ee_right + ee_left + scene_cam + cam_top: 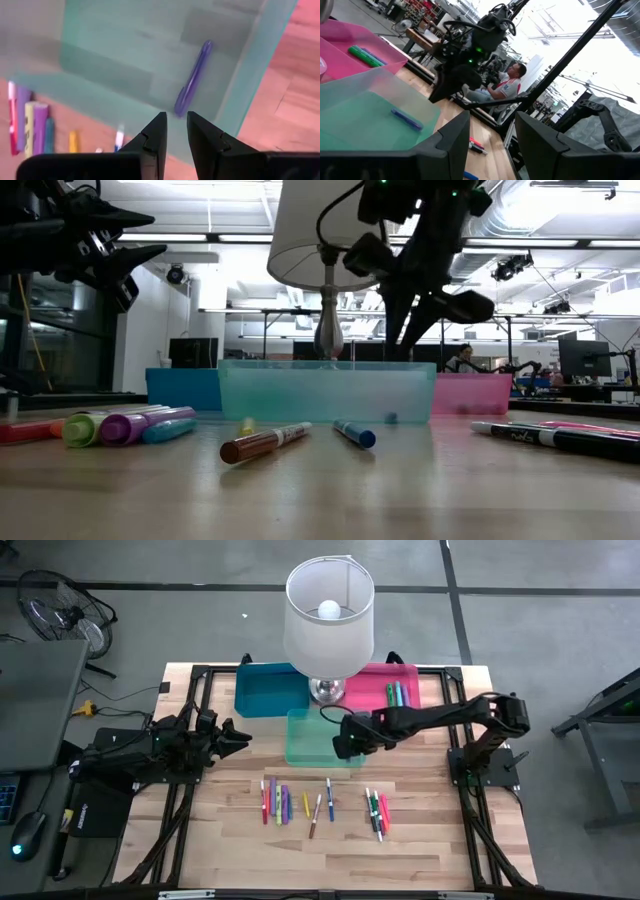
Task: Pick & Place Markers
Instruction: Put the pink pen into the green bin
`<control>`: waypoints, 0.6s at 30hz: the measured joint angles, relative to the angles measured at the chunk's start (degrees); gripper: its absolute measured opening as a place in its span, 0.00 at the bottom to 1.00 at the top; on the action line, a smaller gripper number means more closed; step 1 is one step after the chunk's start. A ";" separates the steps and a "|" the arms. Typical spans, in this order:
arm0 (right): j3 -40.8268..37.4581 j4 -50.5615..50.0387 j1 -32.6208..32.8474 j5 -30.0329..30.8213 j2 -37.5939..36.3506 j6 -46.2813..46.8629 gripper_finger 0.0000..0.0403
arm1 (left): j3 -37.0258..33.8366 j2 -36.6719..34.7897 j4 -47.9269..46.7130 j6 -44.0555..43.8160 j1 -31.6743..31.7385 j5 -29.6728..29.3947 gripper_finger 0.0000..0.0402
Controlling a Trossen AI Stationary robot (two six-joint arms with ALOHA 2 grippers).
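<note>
Several markers lie flat on the wooden table in three loose groups: left (275,802), middle (320,805) and right (377,812). One blue-purple marker (192,80) lies on the floor of the green bin (310,740). My right gripper (177,125) hangs over that bin's right part (345,745), pointing steeply down. Its fingers stand a little apart with nothing between them. My left gripper (240,735) waits at the table's left, raised and level, open and empty (492,130).
A pink bin (385,685) at the back right holds three markers. A blue bin (268,688) stands at the back left. A lamp (328,615) with a white shade stands between them, behind the green bin.
</note>
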 joint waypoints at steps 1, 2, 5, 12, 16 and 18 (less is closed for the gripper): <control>0.00 -0.02 0.58 -0.32 -0.23 0.33 0.16 | 0.00 0.00 0.00 0.00 0.00 -0.02 0.39; 0.00 0.00 1.17 -0.77 -0.31 0.59 0.16 | 0.00 0.00 0.01 0.01 -0.01 -0.02 0.39; 0.02 -0.51 3.43 -2.33 -0.33 2.24 0.16 | 0.00 -0.01 0.02 0.00 -0.02 -0.01 0.39; 0.02 -6.46 9.25 -5.69 -0.33 8.62 0.16 | 0.00 0.00 0.02 0.00 -0.01 -0.02 0.39; 0.02 -11.69 12.27 -8.49 -0.33 12.10 0.17 | 0.00 -0.01 0.00 0.00 -0.01 -0.02 0.39; 0.02 -13.46 13.74 -9.75 -0.33 13.46 0.18 | 0.00 -0.02 0.00 0.00 0.00 -0.02 0.39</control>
